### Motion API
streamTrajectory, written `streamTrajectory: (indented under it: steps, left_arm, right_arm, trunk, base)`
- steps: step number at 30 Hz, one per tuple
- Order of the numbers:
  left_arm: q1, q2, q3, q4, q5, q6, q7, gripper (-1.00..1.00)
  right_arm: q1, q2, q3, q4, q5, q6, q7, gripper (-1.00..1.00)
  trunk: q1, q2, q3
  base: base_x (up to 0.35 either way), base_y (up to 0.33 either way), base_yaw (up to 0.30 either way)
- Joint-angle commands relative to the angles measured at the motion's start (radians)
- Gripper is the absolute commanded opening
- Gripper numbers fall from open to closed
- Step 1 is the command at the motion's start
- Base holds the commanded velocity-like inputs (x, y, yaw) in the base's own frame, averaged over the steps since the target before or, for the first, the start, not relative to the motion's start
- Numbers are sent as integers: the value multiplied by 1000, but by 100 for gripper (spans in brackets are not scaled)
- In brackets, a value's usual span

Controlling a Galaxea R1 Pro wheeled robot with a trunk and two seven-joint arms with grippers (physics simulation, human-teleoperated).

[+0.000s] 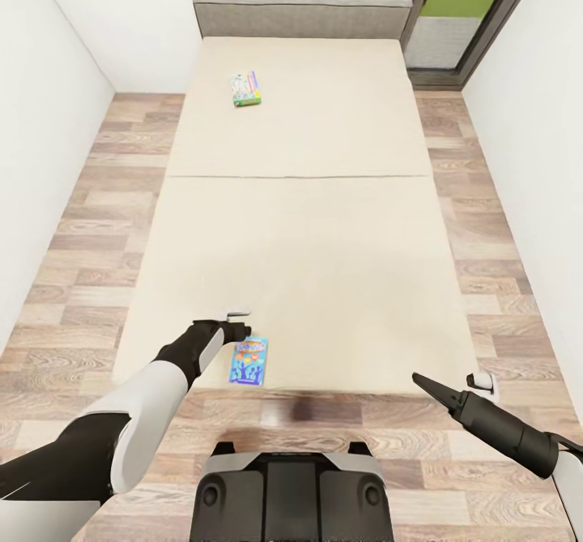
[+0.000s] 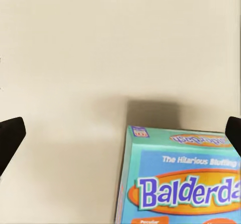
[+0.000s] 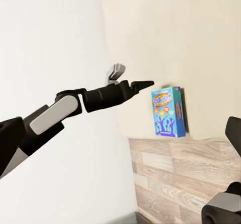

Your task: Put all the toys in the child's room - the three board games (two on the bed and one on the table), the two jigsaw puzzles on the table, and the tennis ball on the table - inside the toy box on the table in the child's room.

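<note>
Two board games lie on the cream bed (image 1: 324, 226). One is a green and white box (image 1: 245, 88) far off near the headboard. The other is a blue "Balderdash" box (image 1: 249, 361) (image 2: 183, 181) (image 3: 168, 111) at the mattress's near edge. My left gripper (image 1: 241, 327) (image 2: 120, 133) hovers open just over that box's far left corner. The box sits off toward one finger (image 2: 234, 131), not between the two. My right gripper (image 1: 421, 381) hangs over the floor at the bed's near right corner, open and holding nothing, with both fingers (image 3: 234, 132) in sight. The table, toy box, puzzles and ball are out of view.
A grey headboard (image 1: 300, 15) closes the bed's far end. Wood-plank floor (image 1: 89, 226) runs along both sides between white walls. A dark-framed glass door (image 1: 465, 15) stands at the back right. My own base (image 1: 291, 493) is at the bed's foot.
</note>
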Motion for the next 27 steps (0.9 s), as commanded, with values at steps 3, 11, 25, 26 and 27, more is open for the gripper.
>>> streamTrajectory:
  steps: [3,11,25,26,27]
  left_arm:
    - [0,-2,5,-16,0,6,3,100]
    - [0,-2,2,-33,-1,2,2,100]
    - [0,-1,0,-34,-21,-22,2,100]
    - [0,-1,0,-34,-25,-22,2,100]
    - [0,-2,0,-34,-28,-22,2,100]
  right_arm:
    - [0,0,-1,0,-1,5,2,100]
    - [0,0,-1,0,-1,5,2,100]
    - [0,0,-1,0,-1,5,2,100]
    - [0,0,-1,0,-1,5,2,100]
    - [0,0,-1,0,-1,5,2,100]
  trunk:
    - [0,-2,-6]
    - [0,-2,-19]
    - [0,-2,-42]
    - [0,-2,-44]
    - [0,-2,-46]
  base:
    - [0,0,0]
    - [0,0,0]
    - [0,0,0]
    - [0,0,0]
    - [0,0,0]
